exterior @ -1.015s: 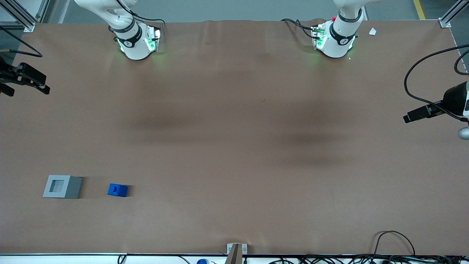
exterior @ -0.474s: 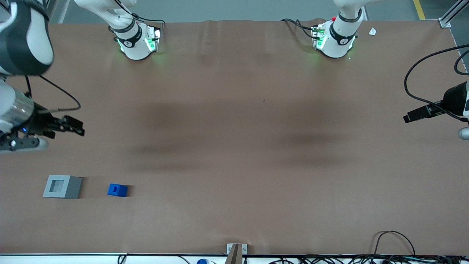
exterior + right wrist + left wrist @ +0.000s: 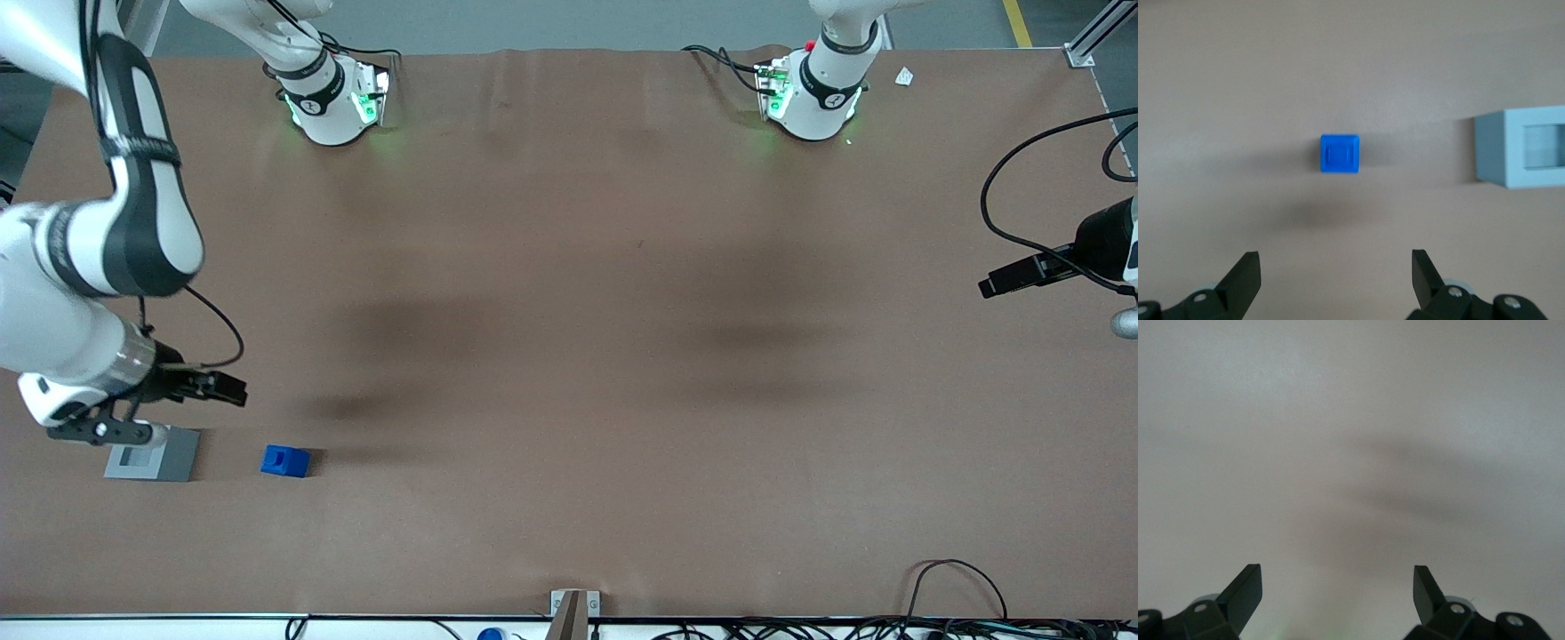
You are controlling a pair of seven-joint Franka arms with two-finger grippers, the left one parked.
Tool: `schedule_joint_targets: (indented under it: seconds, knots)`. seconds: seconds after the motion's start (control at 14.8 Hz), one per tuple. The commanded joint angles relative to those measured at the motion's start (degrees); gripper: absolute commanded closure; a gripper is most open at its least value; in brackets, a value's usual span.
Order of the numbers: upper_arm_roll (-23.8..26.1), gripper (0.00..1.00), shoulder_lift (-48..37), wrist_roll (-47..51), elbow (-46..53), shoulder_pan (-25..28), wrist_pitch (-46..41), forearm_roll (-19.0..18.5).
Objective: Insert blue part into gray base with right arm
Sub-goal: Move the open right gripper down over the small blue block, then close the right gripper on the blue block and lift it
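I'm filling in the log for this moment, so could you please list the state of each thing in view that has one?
blue part: resting on the table beside the gray base, apart from it, not gripped, not inserted.
gray base: upright on the table, its square recess empty, partly covered by the arm.
right arm's claw: open, holding nothing, above the table, farther from the front camera than the blue part.

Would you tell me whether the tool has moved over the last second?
Yes. The tool, open, has come nearer the front camera, toward the gray base and blue part.
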Motion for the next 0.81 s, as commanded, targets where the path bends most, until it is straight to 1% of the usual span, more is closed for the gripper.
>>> schedule_joint_targets:
  seconds: [0.0, 0.2, 0.47, 0.74]
  knots:
    - [0.2, 0.0, 5.5, 1.2, 1.6, -0.4, 4.8, 1.2]
    - [0.2, 0.0, 11.2, 1.1, 3.7, -0.5, 11.2, 1.2]
    - [0.3, 0.02, 15.6, 1.2, 7.3, -0.1, 11.7, 1.1]
    - [0.3, 0.05, 18.1, 1.1, 7.4, 0.0, 17.6, 1.1]
